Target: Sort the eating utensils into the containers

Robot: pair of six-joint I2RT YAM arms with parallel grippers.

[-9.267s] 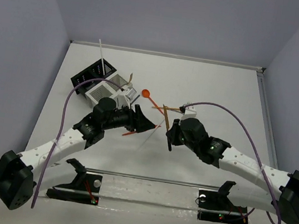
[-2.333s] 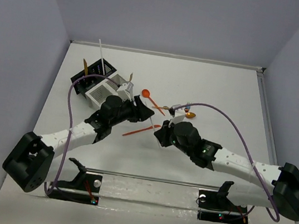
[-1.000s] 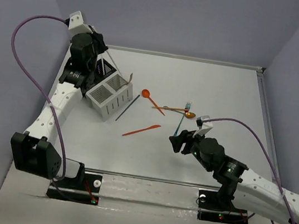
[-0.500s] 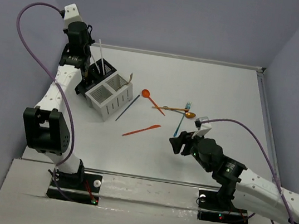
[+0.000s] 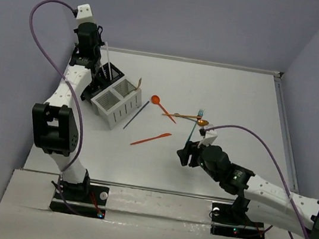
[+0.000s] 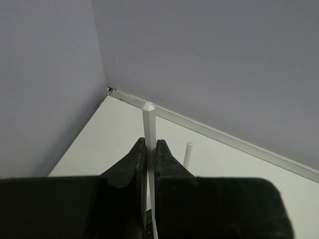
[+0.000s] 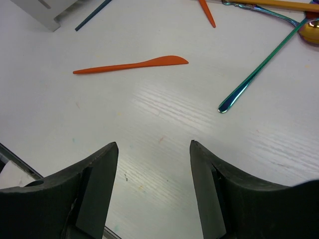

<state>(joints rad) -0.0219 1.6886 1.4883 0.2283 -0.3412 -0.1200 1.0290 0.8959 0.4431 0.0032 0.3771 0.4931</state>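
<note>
The white tabletop (image 5: 240,101) carries everything. The left arm (image 5: 61,96) stretches up the left edge to about 10 o'clock, and the right arm (image 5: 263,192) lies low toward 5 o'clock, each trailing a purple cable (image 5: 264,144). Two caddies stand touching at 10 o'clock. The black caddy (image 5: 108,74) is at the 11 o'clock side of the white caddy (image 5: 117,102), and a gold handle (image 5: 139,83) pokes out of the white one. The left pincer (image 6: 149,148) is up by the black caddy, clenched on an upright white stick (image 6: 148,117), with a second white stick (image 6: 187,153) just beyond it toward the far wall. The right pincer (image 7: 152,145) hangs spread wide and empty above bare tabletop, at about 5 o'clock from the loose utensils. A dark stick (image 5: 137,114) lies slanted just beside the white caddy at its 3 o'clock side. Near the tabletop's centre lies the orange knife (image 7: 132,64), apart from the others and at 10 o'clock from the right pincer. The teal utensil (image 7: 264,67) lies at 1 o'clock from that pincer, its handle end nearest the fingers. Farther out, around 11 to 12 o'clock, are an orange spoon (image 5: 156,100) and a gold spoon (image 5: 203,123), the gold spoon just beside the teal utensil's far end.
</note>
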